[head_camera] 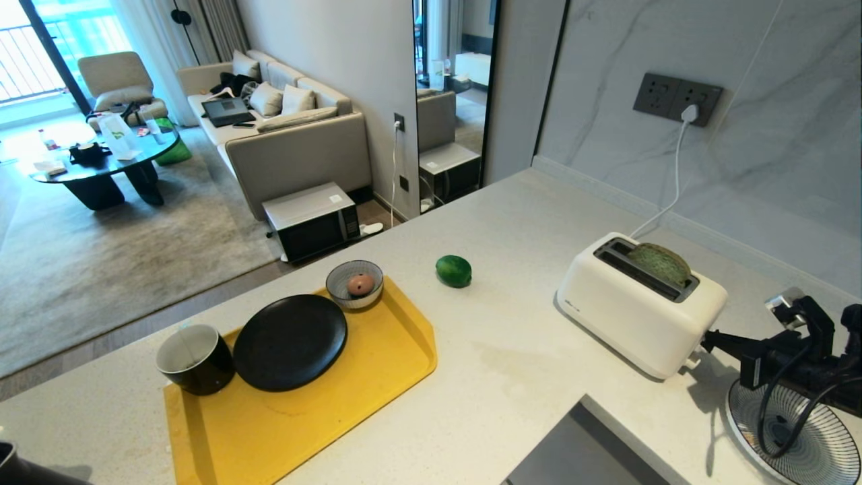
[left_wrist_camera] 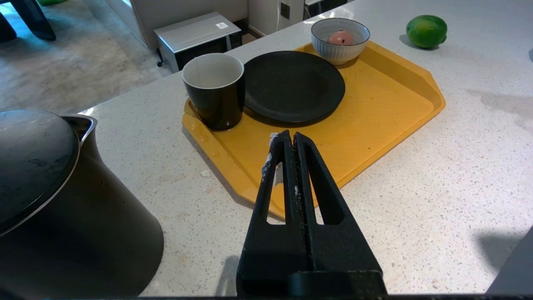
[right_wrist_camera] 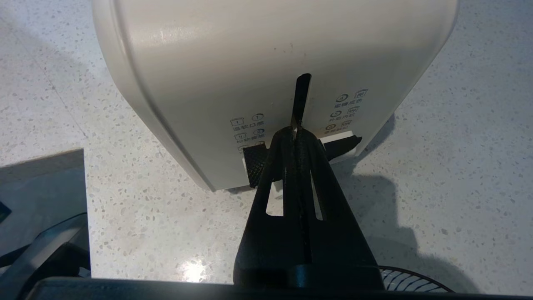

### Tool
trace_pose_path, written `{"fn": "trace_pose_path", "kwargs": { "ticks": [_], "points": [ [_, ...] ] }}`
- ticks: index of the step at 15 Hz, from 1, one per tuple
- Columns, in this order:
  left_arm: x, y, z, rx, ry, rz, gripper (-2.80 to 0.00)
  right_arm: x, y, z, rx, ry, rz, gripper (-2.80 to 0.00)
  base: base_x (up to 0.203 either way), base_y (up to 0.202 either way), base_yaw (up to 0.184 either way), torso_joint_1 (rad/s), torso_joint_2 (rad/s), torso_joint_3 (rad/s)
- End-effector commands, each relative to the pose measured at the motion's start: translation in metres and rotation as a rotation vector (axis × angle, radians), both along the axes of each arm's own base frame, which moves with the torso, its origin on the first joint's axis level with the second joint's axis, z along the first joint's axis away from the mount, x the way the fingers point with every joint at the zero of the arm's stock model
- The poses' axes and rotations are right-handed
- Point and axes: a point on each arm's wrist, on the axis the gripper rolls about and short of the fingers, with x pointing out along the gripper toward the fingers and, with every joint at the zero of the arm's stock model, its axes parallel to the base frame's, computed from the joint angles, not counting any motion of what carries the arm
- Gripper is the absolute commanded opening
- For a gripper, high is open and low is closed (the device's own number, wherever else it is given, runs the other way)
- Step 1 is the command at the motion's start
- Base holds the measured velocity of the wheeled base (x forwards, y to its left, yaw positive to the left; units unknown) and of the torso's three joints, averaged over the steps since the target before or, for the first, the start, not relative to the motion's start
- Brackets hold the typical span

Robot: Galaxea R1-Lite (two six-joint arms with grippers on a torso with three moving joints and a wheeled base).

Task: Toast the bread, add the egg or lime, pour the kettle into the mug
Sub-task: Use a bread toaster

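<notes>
right claw [right_wrist_camera: 296,135], fingers pressed together, tips at the lever slot on the control end of the white toaster [head_camera: 636,310]; whether it touches the lever cannot be told. the bread [head_camera: 661,263] stands in the toaster's rear slot, its rounded top protruding. left claw [left_wrist_camera: 291,139], likewise closed and empty, hangs above the near edge of the yellow tray [head_camera: 377,377]. on the tray: the mug [head_camera: 195,358], a black plate [head_camera: 289,342], a small striped bowl [head_camera: 355,283]. the lime [head_camera: 453,271] lies on the counter [head_camera: 512,364] between tray and toaster. the kettle [left_wrist_camera: 62,208] stands beside the tray.
</notes>
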Motion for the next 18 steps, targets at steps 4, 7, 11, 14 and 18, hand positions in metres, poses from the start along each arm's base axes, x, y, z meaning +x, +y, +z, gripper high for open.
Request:
{"fn": "trace_pose_path", "kwargs": {
  "ticks": [4, 7, 11, 14, 18],
  "points": [
    [0.0, 0.0, 0.0, 0.0, 0.0, 0.0, -2.8, -0.0005, 0.0002, -0.0001, -0.002, -0.004, 0.003, -2.8, 0.0, 0.0, 0.0, 0.0, 0.0, 0.0],
    [0.0, 0.0, 0.0, 0.0, 0.0, 0.0, -2.8, -0.0007, 0.0003, 0.0012, -0.005, -0.008, 0.004, -2.8, 0.0, 0.0, 0.0, 0.0, 0.0, 0.0],
    [0.0001, 0.0, -0.0001, 0.0, 0.001, 0.0, -2.8, -0.0015, 0.0006, 0.0016, -0.005, -0.008, 0.004, -2.8, 0.0, 0.0, 0.0, 0.0, 0.0, 0.0],
    [0.0001, 0.0, -0.0001, 0.0, 0.001, 0.0, -2.8, -0.0017, 0.0007, 0.0009, -0.004, -0.006, 0.006, -2.8, 0.0, 0.0, 0.0, 0.0, 0.0, 0.0],
    [0.0001, 0.0, -0.0003, 0.0, 0.001, 0.0, -2.8, -0.0021, 0.0009, 0.0011, -0.005, -0.006, 0.005, -2.8, 0.0, 0.0, 0.0, 0.0, 0.0, 0.0]
  ]
}}
